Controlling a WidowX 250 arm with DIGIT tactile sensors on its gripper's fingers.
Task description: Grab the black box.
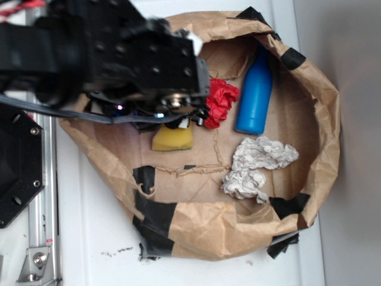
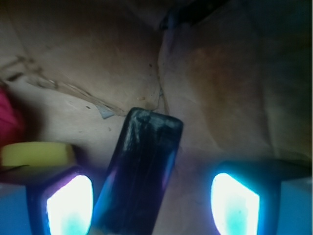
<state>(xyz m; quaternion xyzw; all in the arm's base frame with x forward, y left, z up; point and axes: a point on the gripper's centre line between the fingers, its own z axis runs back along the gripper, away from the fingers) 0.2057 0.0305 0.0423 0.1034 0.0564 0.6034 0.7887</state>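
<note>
In the wrist view the black box (image 2: 142, 171) is a glossy dark block lying tilted on the brown paper, between my two glowing fingertips. It lies close to the left fingertip (image 2: 68, 205); a gap separates it from the right one. My gripper (image 2: 151, 205) is open around it. In the exterior view the arm and gripper (image 1: 169, 119) hang over the left inside of the paper bag (image 1: 226, 226) and hide the box.
A yellow sponge (image 1: 172, 139) lies just below the gripper, also at the wrist view's left (image 2: 34, 153). A red crumpled thing (image 1: 221, 101), a blue bottle (image 1: 255, 95) and white crumpled paper (image 1: 256, 167) lie in the bag. A black hexagonal plate (image 1: 18, 167) stands outside, left.
</note>
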